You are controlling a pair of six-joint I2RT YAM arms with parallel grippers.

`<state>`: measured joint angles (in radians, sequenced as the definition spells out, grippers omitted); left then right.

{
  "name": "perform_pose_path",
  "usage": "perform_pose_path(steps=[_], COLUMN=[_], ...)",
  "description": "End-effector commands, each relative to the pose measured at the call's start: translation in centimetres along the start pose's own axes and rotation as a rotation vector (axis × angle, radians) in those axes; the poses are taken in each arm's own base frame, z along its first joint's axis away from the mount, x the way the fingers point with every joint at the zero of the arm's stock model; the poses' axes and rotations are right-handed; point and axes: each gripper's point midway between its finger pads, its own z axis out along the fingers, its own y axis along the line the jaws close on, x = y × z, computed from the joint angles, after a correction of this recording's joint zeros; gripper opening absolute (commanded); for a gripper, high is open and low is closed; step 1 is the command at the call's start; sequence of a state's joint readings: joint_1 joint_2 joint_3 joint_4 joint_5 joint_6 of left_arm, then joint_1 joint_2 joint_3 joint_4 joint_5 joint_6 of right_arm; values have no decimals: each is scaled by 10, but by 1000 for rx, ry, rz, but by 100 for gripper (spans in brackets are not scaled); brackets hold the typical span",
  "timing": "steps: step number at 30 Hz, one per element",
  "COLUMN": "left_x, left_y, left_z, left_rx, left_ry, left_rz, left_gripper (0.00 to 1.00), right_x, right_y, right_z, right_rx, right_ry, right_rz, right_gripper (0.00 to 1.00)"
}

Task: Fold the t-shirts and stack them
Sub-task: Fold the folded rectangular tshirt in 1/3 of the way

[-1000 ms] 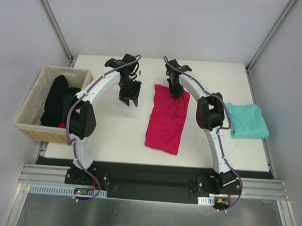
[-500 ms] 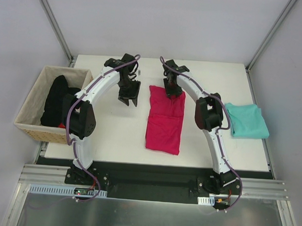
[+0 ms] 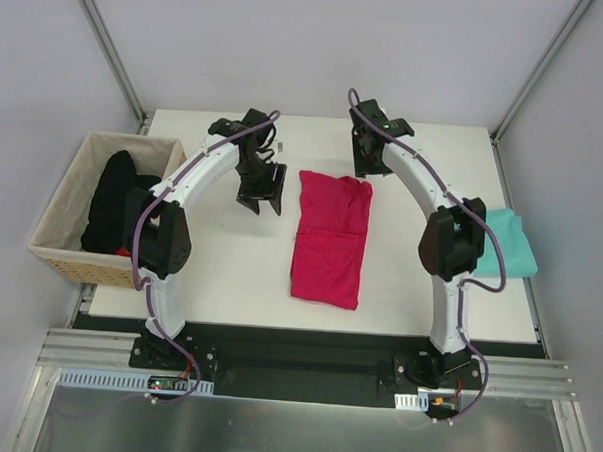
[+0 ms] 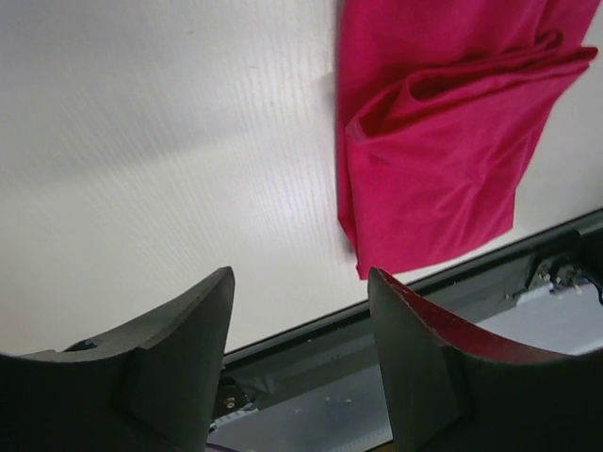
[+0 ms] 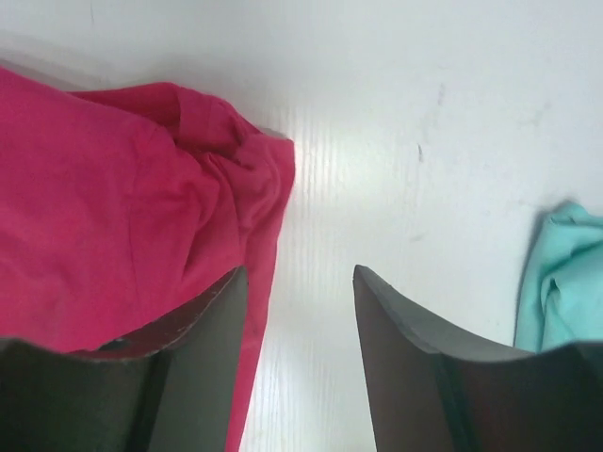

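Hovering with jaws parted and empty, left gripper (image 4: 301, 273) and right gripper (image 5: 300, 270) flank the far end of the folded crimson-pink t-shirt (image 3: 329, 237), seemingly letting it settle; the teal t-shirt (image 3: 509, 247) lies to its right, likely for stacking

teal t-shirt (image 3: 511, 250): left part hidden behind right arm's elbow (image 3: 451, 248), right of top view; right wrist view shows only sliver, cut by right edge. crimson-pink t-shirt (image 4: 433, 151): cut by top edge in left wrist view, left edge in right wrist view. dark cloth (image 3: 110, 206) in wicker basket (image 3: 70, 266): kind unclear.
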<state>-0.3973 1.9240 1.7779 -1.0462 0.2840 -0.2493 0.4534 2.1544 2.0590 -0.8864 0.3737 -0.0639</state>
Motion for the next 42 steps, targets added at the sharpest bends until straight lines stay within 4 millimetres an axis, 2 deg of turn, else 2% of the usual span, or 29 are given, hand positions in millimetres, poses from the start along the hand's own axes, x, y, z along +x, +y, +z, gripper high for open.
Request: perform_pose_path(steps=[1,3,5,6,8,9,10,12,13,17,22,27,33,37,42], left_x=[6,9,13,15,22,24,32,38,45,68,96,113,135,147,157], left_y=[-30,-44,-44,-43,-39,-39,-35,-33,-27,-22,-32,-41,-38,-38,-44], left_z=[-18,-24,-18,-17,-12,-14,-8,-8,-2,13,30,41,55,61,65], left_rx=[188,276,281,280,273,273,265,254,227,178,133,122,107,107,113], left_ry=[-27,-29,-17,-12,5,-1,17,15,32,84,144,186,236,254,254], left_rz=[-17,-27,-37,-39,-44,-42,-48,-35,-42,-34,18,39,41,33,22], left_gripper=[60,59,58,58,55,51,50,50,49,49,50,49,50,50,50], right_x=[14,41,55,81,98,118,128,142,159,191,219,252,280,291,294], right_y=[-16,-19,-17,-18,-14,-15,-13,-4,-4,20,33,43,54,59,63], right_z=[-50,-58,-71,-64,-74,-71,-72,-81,-80,-95,-104,-108,-109,-110,-112], right_rx=[19,22,-1,15,23,47,56,38,55,47,68,72,90,88,84], right_ry=[-37,-3,-7,44,37,75,88,91,116,126,145,169,188,190,182], right_rz=[118,171,216,210,237,221,250,244,231,206,176,173,134,125,113], right_gripper=[52,52,51,51,49,49,48,47,46,44,43,43,43,42,42])
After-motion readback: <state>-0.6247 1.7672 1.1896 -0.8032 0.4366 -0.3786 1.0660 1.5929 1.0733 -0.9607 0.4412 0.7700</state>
